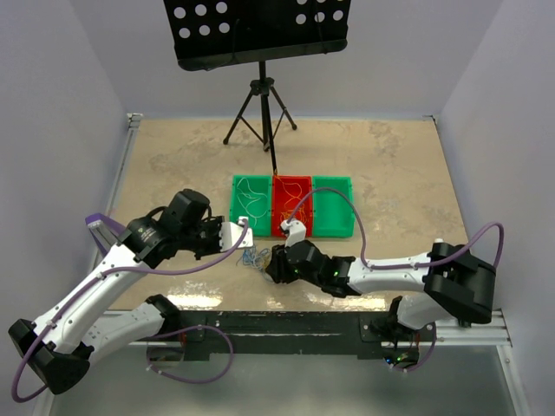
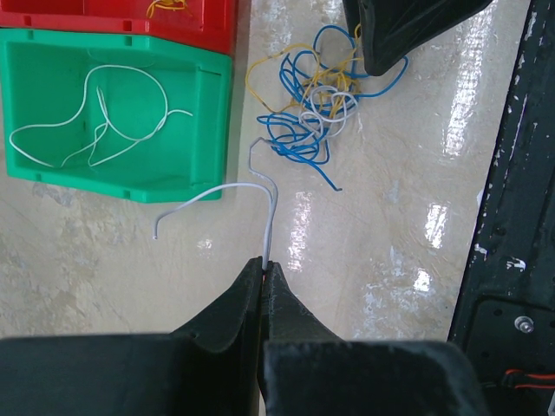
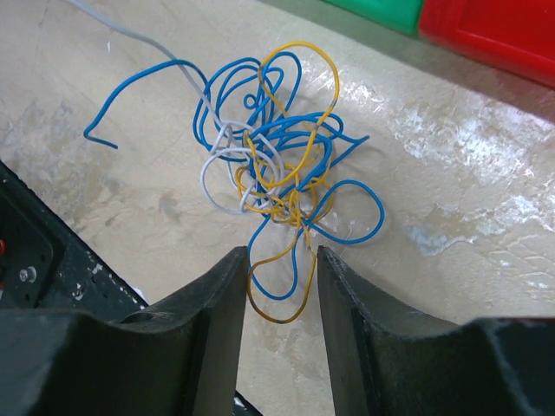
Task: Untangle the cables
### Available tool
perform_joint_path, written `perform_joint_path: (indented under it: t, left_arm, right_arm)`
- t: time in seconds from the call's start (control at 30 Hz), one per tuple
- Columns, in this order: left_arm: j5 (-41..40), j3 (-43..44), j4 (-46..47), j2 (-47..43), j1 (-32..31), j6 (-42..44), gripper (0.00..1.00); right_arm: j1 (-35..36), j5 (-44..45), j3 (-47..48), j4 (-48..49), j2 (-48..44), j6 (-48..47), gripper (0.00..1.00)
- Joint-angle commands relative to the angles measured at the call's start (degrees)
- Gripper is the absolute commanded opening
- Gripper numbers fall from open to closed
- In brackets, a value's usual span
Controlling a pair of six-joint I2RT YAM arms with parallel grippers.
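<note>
- The left gripper is pinched together on a thin white strand. The strand runs straight ahead from the fingertips and then kinks. One loose end curls away to that gripper's left.
- The cables lie on the table as a small knotted clump of blue, yellow-orange and white. The clump is farther ahead of the left gripper and a little to its right.
- It is hard to tell whether the pinched strand is free of the clump or trails into it.
- The right gripper has its jaws apart, with the clump directly ahead of the fingertips.
- A blue and yellow loop from the clump's near edge lies between the right gripper's jaws. Neither finger appears to press on it.
- A green bin sits ahead and to the left of the left gripper.
- Risk: if the white strand is hooked in the knot, pulling it away could drag the whole clump along instead of freeing one wire.
- Risk: the right gripper's jaws straddle two colours, so closing there may pin several wires and tighten the tangle.
- Risk: the strand is very thin and could slip from the left gripper's fingertips under tension.
</note>
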Motion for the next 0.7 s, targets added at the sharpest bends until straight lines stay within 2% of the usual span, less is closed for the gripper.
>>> perform_joint_path:
  t: [0.0,0.1,0.23,0.43,0.67]
  left_arm:
    - [-0.30,-0.29,1.39,-0.68,0.12,0.10,0.00]
    - [-0.30,-0.29,1.57,-0.59,0.21,0.10,0.00]
    - [-0.48,-0.20,1.57,-0.59,0.21,0.10,0.00]
    - [-1.00,-0.29,1.48,-0.68,0.21,0.28,0.00]
    - [-2.85,-4.85,2.53,-1.73,0.12,1.33,0.00]
  right_arm:
    - [0.61,0.57,2.33,1.87,-0.18,-0.45,0.39]
    - [0.61,1.62,2.51,1.34,-0.44,-0.19,0.28]
    - [0.70,3.12,2.86,0.47,-2.02,0.08,0.00]
    - [0.87,6.27,3.39,-4.97,-7.54,1.13,0.00]
    - [0.96,16.99,11.37,-23.15,-28.54,1.57,0.00]
